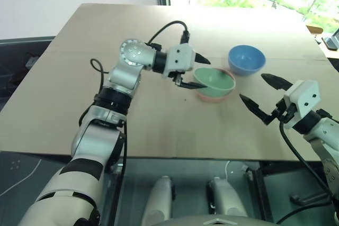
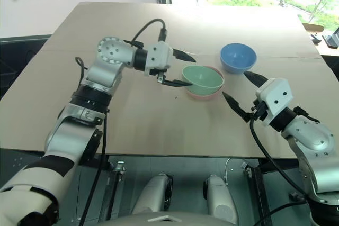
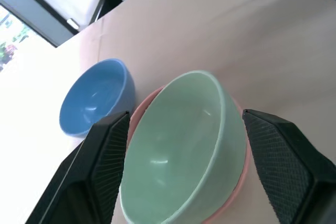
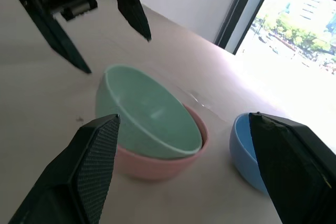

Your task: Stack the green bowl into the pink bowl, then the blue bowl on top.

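Observation:
The green bowl [image 1: 215, 79] rests tilted inside the pink bowl [image 1: 213, 98] near the middle of the table. My left gripper [image 1: 202, 71] is open at the green bowl's left rim, its fingers [image 3: 105, 161] spread on either side of the bowl without gripping it. The blue bowl [image 1: 246, 59] stands upright just behind and to the right of the pair, a small gap away. My right gripper [image 1: 252, 87] is open and empty, hovering right of the pink bowl and in front of the blue one, pointing toward the stack.
The tan tabletop [image 1: 106, 35] stretches wide to the left and back. Its front edge [image 1: 159, 157] runs just below my arms. A window lies behind the table's far edge, and a small dark object [image 1: 331, 41] sits past the right edge.

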{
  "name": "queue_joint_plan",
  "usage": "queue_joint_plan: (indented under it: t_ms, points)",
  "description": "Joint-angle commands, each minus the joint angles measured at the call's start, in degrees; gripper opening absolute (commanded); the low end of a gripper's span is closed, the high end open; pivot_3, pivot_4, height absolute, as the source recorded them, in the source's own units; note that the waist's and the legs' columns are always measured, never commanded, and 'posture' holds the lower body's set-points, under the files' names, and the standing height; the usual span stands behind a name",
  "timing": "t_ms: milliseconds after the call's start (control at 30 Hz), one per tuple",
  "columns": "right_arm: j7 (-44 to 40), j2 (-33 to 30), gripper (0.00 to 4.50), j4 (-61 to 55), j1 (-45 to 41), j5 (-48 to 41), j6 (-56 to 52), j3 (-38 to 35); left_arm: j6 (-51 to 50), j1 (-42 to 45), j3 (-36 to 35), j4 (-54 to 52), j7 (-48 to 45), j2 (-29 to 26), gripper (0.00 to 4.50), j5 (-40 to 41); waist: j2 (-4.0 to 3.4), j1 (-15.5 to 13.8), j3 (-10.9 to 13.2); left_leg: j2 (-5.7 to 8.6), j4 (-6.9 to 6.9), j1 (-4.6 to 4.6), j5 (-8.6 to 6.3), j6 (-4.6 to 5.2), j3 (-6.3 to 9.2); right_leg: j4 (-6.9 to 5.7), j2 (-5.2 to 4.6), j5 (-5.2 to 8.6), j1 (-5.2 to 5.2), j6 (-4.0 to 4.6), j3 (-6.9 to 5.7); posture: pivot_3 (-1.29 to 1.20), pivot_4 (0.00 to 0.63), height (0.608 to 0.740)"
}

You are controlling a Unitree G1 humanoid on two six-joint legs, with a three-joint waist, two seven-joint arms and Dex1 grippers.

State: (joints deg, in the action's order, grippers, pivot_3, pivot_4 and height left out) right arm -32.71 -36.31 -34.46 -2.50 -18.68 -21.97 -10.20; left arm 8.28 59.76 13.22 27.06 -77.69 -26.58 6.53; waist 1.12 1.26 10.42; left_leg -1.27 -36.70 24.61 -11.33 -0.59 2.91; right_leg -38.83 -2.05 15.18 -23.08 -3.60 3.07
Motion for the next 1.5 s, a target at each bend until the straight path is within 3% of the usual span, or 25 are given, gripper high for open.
queue_joint_plan:
  t_ms: [33, 167, 200, 233, 433, 700, 967, 1000, 1033, 1067, 1133, 1300, 1500]
  points:
    - [-1.6, -4.5, 4.12, 8.2, -5.4, 4.2, -0.3, 1.5, -11.5, -5.6, -7.7, -10.4, 2.8, -1.3, 3.73, 9.9, -0.03, 0.4, 0.0, 0.00, -0.01, 0.00, 0.00, 0.00, -0.04, -0.01, -0.01, 0.00, 0.00, 0.00, 0.04, 0.00, 0.150, 0.740]
    - [-7.7, -8.5, 4.12, 21.0, -12.0, 5.2, 3.5, 3.2, -19.1, -13.7, -13.0, -21.0, 3.9, -5.8, 3.73, 16.0, -0.02, 1.0, 0.0, -0.01, -0.05, -0.01, 0.00, 0.00, -0.04, -0.04, -0.03, -0.01, 0.00, 0.01, 0.05, 0.00, 0.150, 0.740]
    - [-8.9, -9.0, 4.12, 23.7, -13.6, 5.5, 4.7, 3.7, -23.0, -15.5, -13.7, -23.7, 2.4, -7.7, 4.14, 18.8, -0.04, 1.1, 0.0, -0.04, -0.05, -0.01, 0.00, 0.00, 0.02, -0.04, 0.01, -0.01, 0.00, 0.01, -0.01, 0.00, 0.150, 0.740]
    - [-10.3, -9.3, 4.12, 27.0, -15.7, 5.6, 5.6, 4.0, -26.3, -17.4, -15.0, -26.3, 1.7, -9.3, 4.27, 21.6, -0.04, 1.1, 0.0, -0.06, -0.03, -0.01, 0.00, 0.00, 0.02, -0.05, 0.03, -0.01, -0.01, 0.02, -0.01, 0.00, 0.150, 0.740]
    - [-17.4, -9.6, 4.12, 46.5, -29.1, 7.5, 13.5, 6.5, -36.5, -28.3, -21.7, -38.6, 8.0, -15.2, 4.41, 28.2, -0.15, 1.2, 0.1, -0.03, -0.04, -0.13, 0.00, 0.00, -0.17, -0.05, -0.06, -0.01, 0.04, 0.00, 0.15, 0.00, 0.150, 0.740]
    - [-22.6, -4.5, 4.12, 71.8, -46.8, 14.8, 24.5, 13.9, -41.6, -37.9, -26.4, -46.0, 10.9, -20.2, 4.41, 32.5, -0.15, 1.3, 0.1, -0.03, -0.01, -0.11, 0.00, -0.01, -0.12, -0.03, -0.06, -0.01, 0.03, 0.02, 0.09, 0.00, 0.150, 0.740]
    - [-23.8, -0.2, 4.12, 88.4, -55.4, 20.4, 30.5, 17.5, -43.4, -41.8, -29.3, -49.3, 14.1, -21.7, 4.41, 35.8, -0.16, 1.0, 0.1, -0.01, 0.06, -0.10, 0.00, -0.01, -0.10, 0.00, -0.08, -0.01, 0.02, 0.03, 0.07, 0.00, 0.150, 0.740]
    - [-22.9, 0.2, 3.59, 90.4, -56.5, 21.3, 31.4, 17.8, -43.4, -42.3, -29.3, -49.7, 14.4, -21.7, 4.50, 35.9, -0.16, 1.1, 0.1, -0.01, 0.05, -0.10, 0.00, -0.01, -0.11, 0.00, -0.09, -0.02, 0.02, 0.03, 0.08, 0.00, 0.150, 0.740]
    - [-22.3, 0.6, 3.37, 92.1, -57.4, 22.0, 32.1, 18.0, -43.4, -42.6, -29.4, -50.0, 14.7, -21.7, 4.50, 36.0, -0.17, 1.2, 0.1, 0.00, 0.06, -0.11, 0.00, -0.01, -0.12, 0.00, -0.09, -0.02, 0.02, 0.03, 0.09, 0.00, 0.150, 0.740]
    - [-22.0, 0.8, 2.72, 93.7, -58.1, 22.6, 32.8, 18.2, -43.3, -42.9, -29.3, -50.3, 15.0, -21.6, 4.50, 36.1, -0.17, 1.2, 0.1, 0.00, 0.06, -0.12, 0.00, -0.01, -0.13, -0.01, -0.09, -0.02, 0.01, 0.03, 0.10, 0.00, 0.150, 0.740]
    - [-21.7, 1.2, 2.13, 95.6, -58.9, 23.4, 34.0, 18.2, -43.1, -43.2, -29.2, -50.6, 15.5, -21.6, 4.50, 36.2, -0.17, 1.2, 0.1, -0.01, 0.09, -0.13, 0.00, -0.01, -0.11, -0.01, -0.08, -0.02, 0.01, 0.03, 0.08, 0.00, 0.150, 0.740]
    - [-22.8, 1.4, 0.12, 98.3, -59.7, 25.0, 36.5, 18.6, -42.7, -43.4, -29.0, -50.7, 16.4, -21.6, 4.50, 36.4, -0.17, 1.2, 0.1, -0.02, 0.14, -0.16, 0.00, -0.02, -0.13, -0.01, -0.08, -0.02, 0.00, 0.04, 0.10, 0.00, 0.150, 0.740]
    - [-23.4, 0.8, 0.05, 97.7, -60.3, 25.0, 38.3, 17.7, -41.7, -43.7, -27.6, -50.8, 16.8, -20.9, 4.50, 36.2, -0.18, 1.2, 0.1, -0.01, 0.15, -0.16, 0.00, -0.02, -0.14, 0.00, -0.08, -0.02, 0.00, 0.04, 0.12, 0.00, 0.150, 0.740]
